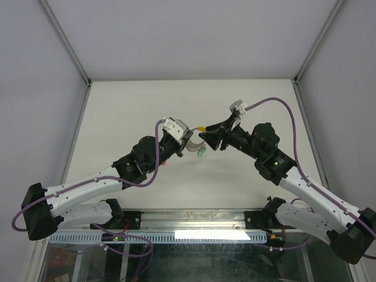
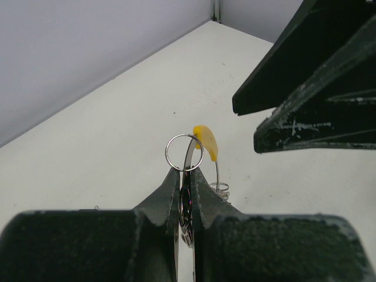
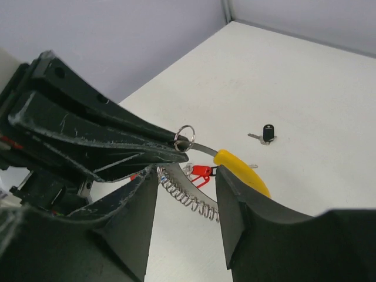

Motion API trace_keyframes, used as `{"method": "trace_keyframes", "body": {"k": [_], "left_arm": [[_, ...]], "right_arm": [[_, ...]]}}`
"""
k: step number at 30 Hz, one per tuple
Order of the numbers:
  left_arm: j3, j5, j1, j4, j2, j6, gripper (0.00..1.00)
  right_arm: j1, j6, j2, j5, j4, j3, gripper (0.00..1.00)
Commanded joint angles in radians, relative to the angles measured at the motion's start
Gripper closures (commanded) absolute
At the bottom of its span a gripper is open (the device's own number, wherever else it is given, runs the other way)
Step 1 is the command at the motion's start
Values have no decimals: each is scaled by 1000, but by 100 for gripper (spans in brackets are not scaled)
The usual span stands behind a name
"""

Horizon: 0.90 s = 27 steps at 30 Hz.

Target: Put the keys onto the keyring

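Observation:
The keyring (image 2: 184, 153) is a small silver wire ring standing at the tips of my left gripper (image 2: 185, 172), which is shut on it together with a curved metal strip that ends in a yellow cap (image 2: 206, 141). In the right wrist view the keyring (image 3: 185, 138) sits at the left gripper's black fingertips. My right gripper (image 3: 185, 176) is open, its jaws on either side of the strip and a coil spring (image 3: 188, 197); one finger (image 3: 235, 200) is against the yellow cap (image 3: 241, 173). A key with a red tag (image 3: 201, 172) lies on the table beyond. From above, both grippers (image 1: 187, 143) (image 1: 207, 140) meet mid-table.
A small key with a black head (image 3: 267, 133) lies alone on the white table beyond the grippers. A green tag (image 1: 201, 153) shows just below the two grippers in the top view. Grey walls close the table's far and side edges.

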Motion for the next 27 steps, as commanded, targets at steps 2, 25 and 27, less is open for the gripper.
{"method": "trace_keyframes", "body": {"k": [2, 25, 27], "left_arm": [[25, -12, 4, 54, -36, 12, 100], [34, 7, 4, 53, -33, 6, 100], [36, 7, 4, 53, -30, 7, 100]], "right_arm": [[-2, 188, 34, 171, -176, 185, 51], [-2, 420, 194, 30, -157, 274, 57], [-2, 420, 201, 23, -158, 277, 59]]}}
